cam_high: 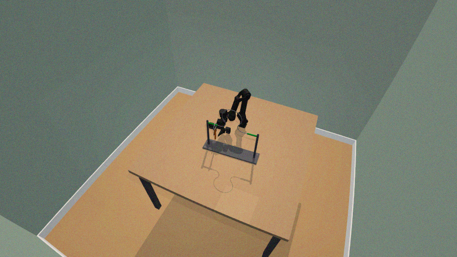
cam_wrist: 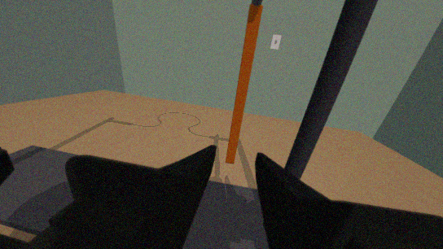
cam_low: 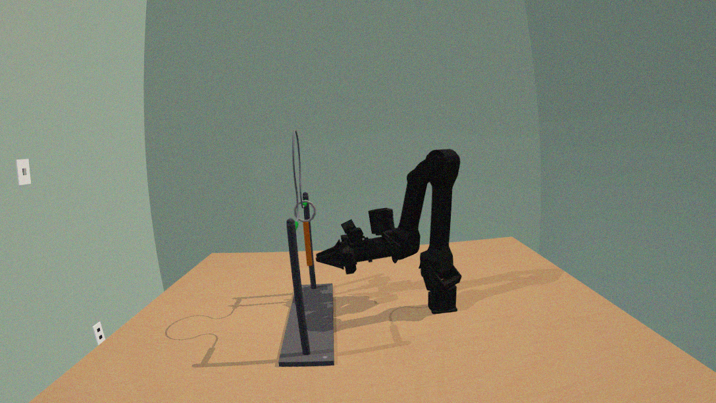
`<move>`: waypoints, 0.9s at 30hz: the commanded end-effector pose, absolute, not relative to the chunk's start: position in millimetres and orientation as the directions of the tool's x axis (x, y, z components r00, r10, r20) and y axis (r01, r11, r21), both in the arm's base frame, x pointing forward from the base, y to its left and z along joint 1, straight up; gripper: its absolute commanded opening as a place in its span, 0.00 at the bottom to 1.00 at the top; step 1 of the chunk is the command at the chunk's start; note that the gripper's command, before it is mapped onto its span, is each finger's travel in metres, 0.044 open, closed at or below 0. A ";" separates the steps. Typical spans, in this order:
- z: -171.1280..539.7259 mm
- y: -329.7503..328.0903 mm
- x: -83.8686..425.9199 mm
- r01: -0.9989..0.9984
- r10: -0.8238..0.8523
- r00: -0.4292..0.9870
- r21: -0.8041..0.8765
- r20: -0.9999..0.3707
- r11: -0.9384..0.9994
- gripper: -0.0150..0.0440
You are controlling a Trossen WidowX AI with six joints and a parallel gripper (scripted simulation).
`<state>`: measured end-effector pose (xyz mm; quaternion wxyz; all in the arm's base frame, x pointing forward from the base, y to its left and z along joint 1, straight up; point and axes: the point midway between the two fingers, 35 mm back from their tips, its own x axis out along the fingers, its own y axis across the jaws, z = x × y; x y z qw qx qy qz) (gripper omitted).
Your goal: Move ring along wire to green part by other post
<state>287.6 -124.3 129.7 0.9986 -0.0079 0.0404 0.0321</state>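
The ring (cam_high: 214,127) (cam_low: 314,211) hangs on the green part (cam_high: 211,123) of the wire beside the left post (cam_high: 208,132) of the top view. Its orange handle (cam_high: 215,134) (cam_low: 307,243) (cam_wrist: 244,81) points down. My gripper (cam_high: 219,135) (cam_low: 317,258) (cam_wrist: 235,154) is partly open with nothing between its fingers. Its tips are level with the handle's lower part and a small gap short of it. In the wrist view the handle's lower end shows between and just above the tips. The other green part (cam_high: 252,134) is beside the right post (cam_high: 256,145).
The thin grey wire (cam_low: 293,160) arches high between the green parts, above my gripper's level. The near post (cam_wrist: 334,81) stands just right of the handle in the wrist view. A dark base plate (cam_high: 236,153) (cam_low: 320,346) carries both posts on the wooden table (cam_high: 179,159).
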 end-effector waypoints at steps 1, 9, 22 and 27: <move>131.2 -125.5 295.7 -0.062 0.061 0.995 -0.013 -0.077 0.998 0.53; 130.5 -124.7 308.1 -0.062 0.061 0.995 -0.013 -0.076 0.998 0.53; 128.5 -121.7 328.5 -0.062 0.061 0.995 -0.013 -0.073 0.998 0.53; 127.4 -120.0 336.4 -0.062 0.061 0.996 -0.013 -0.072 0.998 0.53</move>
